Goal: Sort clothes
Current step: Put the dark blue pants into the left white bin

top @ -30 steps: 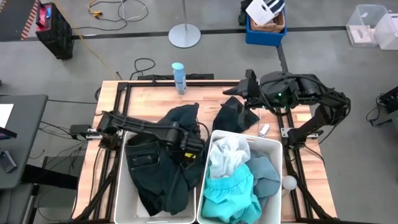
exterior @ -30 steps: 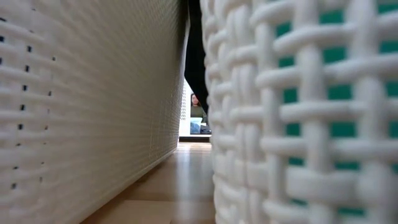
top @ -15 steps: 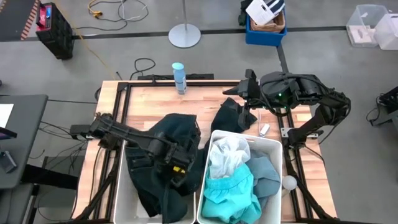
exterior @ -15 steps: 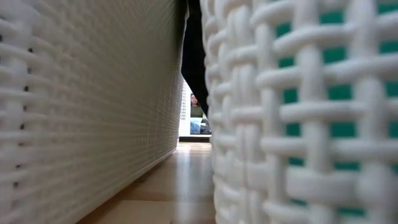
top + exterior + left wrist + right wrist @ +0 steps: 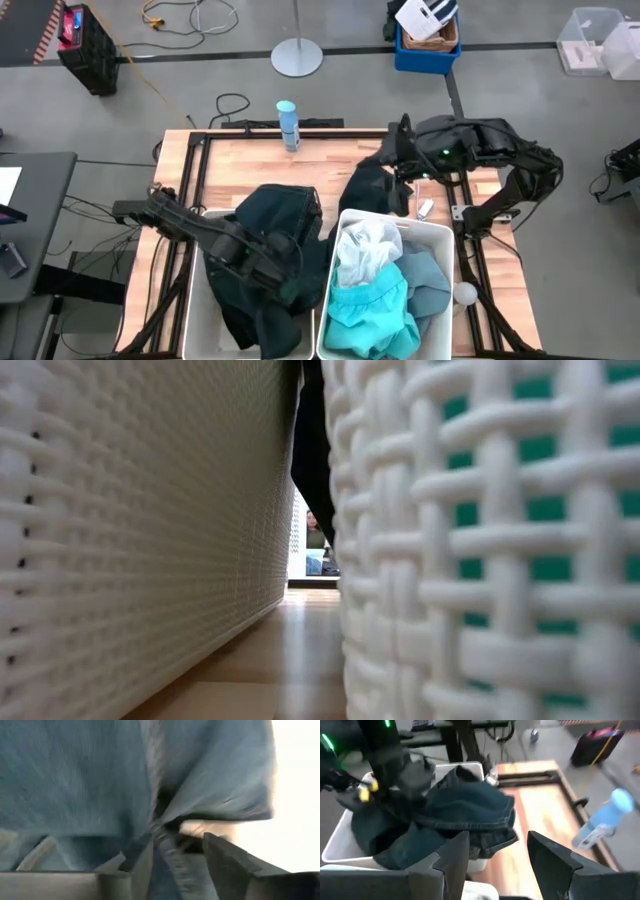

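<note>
A dark green garment [image 5: 265, 225] fills the left white bin [image 5: 195, 300], and its far part is bunched over the bin's far rim. My left gripper [image 5: 285, 278] hangs above it, pointing down. In the left wrist view its fingers stand apart around a twisted fold [image 5: 167, 827] of that garment. The right bin [image 5: 440, 232] holds a white garment [image 5: 365, 245], a grey-blue one [image 5: 428, 275] and a turquoise one [image 5: 365, 305]. A black garment [image 5: 368, 185] lies on the table beyond that bin. My right gripper [image 5: 497, 850] is open near the table's far right, with nothing between its fingers. My left gripper comes from above with a twisted fold of the dark green garment [image 5: 170, 845] between its parted fingers. The view is blurred, and I cannot tell whether the fingers touch the cloth. The garment lies in the bin below.
A slim blue bottle [image 5: 287, 122] stands at the table's far edge. A small white ball [image 5: 465, 293] sits to the right of the right bin. In the low view the two bins' woven walls [image 5: 150, 540] [image 5: 480, 560] leave a narrow gap where dark cloth [image 5: 315, 450] hangs.
My left gripper has moved up and toward the table's near edge over the left bin, rolling as it went. The dark green garment came with it: its far part has slid off the table and now bunches on the bin's far rim.
</note>
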Controlling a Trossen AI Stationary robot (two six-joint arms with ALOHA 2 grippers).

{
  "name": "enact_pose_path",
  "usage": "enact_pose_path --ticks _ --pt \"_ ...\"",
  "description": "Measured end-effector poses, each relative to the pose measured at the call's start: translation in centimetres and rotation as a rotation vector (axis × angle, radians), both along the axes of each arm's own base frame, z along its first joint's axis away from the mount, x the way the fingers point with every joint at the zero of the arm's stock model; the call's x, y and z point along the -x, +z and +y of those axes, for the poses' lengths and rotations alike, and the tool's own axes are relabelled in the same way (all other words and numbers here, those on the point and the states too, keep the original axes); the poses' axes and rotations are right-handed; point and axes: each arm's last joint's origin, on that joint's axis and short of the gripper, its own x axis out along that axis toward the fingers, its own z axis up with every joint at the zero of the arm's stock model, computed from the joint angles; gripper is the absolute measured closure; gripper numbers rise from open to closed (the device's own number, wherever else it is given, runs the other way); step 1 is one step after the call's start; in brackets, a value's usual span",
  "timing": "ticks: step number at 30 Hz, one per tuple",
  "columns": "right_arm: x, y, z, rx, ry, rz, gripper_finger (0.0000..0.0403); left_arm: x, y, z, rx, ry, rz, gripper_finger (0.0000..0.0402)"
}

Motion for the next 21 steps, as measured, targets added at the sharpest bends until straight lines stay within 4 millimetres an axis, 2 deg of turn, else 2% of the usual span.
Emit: enact_pose_path --ticks 2,5,8,14,21 --pt "-0.4 -0.6 -0.3 -0.036 0.009 0.044 0.0186 0.2 2.0 0.5 -0.031 0.008 -0.104 0.0219" --pt "-2.0 -1.9 -0.3 -0.094 0.027 0.114 0.0186 0.6 4.8 1.5 -0.080 0.010 -0.254 0.0207" --pt "-4.1 -3.6 0.2 -0.139 0.027 0.196 0.0186 1.6 6.7 2.7 -0.105 0.025 -0.422 0.0206" --pt "-8.8 -7.9 1.1 -0.209 -0.016 0.343 0.0186 5.0 11.4 4.2 -0.251 0.037 -0.721 0.0215" --pt "-12.8 -10.2 -0.3 -0.341 -0.061 0.307 0.0186 9.2 14.7 5.1 -0.395 -0.012 -0.910 0.0217"
